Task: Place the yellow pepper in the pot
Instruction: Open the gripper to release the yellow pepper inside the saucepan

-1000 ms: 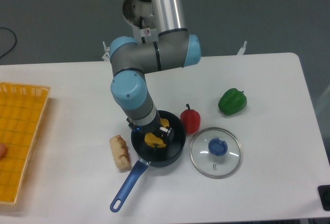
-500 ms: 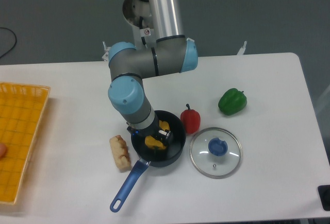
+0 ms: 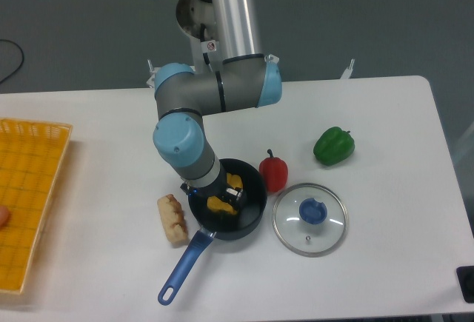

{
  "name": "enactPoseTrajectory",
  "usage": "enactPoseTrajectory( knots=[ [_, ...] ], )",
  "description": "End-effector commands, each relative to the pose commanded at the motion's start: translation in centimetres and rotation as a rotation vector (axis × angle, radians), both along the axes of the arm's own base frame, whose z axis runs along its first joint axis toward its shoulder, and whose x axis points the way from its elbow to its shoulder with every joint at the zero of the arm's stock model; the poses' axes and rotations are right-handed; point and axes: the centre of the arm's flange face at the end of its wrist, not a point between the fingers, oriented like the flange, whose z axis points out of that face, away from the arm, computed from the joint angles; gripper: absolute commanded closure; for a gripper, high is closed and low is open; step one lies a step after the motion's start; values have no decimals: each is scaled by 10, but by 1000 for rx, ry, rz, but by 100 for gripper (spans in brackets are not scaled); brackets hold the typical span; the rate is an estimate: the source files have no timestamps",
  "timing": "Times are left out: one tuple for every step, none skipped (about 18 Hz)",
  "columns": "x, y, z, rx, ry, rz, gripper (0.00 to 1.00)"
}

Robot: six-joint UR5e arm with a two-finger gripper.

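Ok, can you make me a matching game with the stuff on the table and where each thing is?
Things:
1. yellow pepper
2. red pepper
3. glass lid
4. green pepper

Places:
A. flat on the table, right of the pot
B. farthest right, on its own
C. inside the pot, under the tool
D. just beside the pot's right rim

Pairs: 1-C, 2-D, 3-A, 4-B
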Motion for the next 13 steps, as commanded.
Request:
enactPoseTrajectory(
  knots=[
    [0,0,1,1,1,0,31],
    [0,0,1,1,1,-1,24],
    [0,0,1,1,1,-2,14],
    [0,0,2,2,2,-2,12],
    [0,0,2,1,3,-1,9],
    [0,0,3,2,4,-1,8],
    [-1,0,3,2,5,0,5],
    [-2,0,5,-5,16,0,1],
    [-2,-1,5,-13,27,2,0],
    [-3,-2,4,-19,32,2,0],
    [-4,-2,3,-23,35,2,0],
    [-4,-1,4,-22,35,1,0],
    [-6,-1,7,-18,38,4,0]
  ],
)
